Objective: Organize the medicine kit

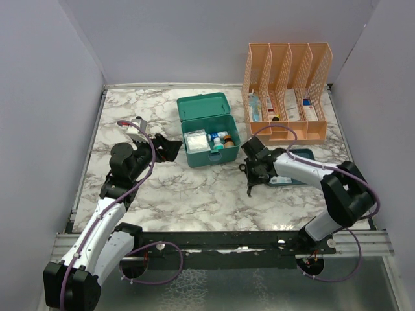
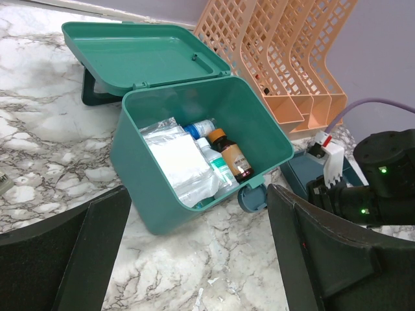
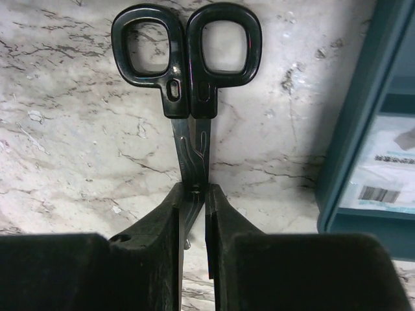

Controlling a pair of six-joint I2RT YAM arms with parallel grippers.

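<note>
Black scissors [image 3: 187, 84] show clearly only in the right wrist view, the right pincer [image 3: 193, 197] clamped on their blades at the pivot, beside a blue tray [image 3: 353, 116]. The left wrist and top external views look inside the open medicine kit [image 2: 139, 194], mid-surface: 3 bottles [image 2: 220, 155] and a gauze packet [image 2: 178, 162]. The left arm reaches high toward it, left pincer [image 1: 170, 148] spread wide and empty; the right arm folds inward.

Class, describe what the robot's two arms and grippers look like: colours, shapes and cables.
Both the left arm and right arm have white links joined by bulky black joints, with a thin purple cable looping along each. The left gripper and right gripper each have two broad black fingers.
</note>
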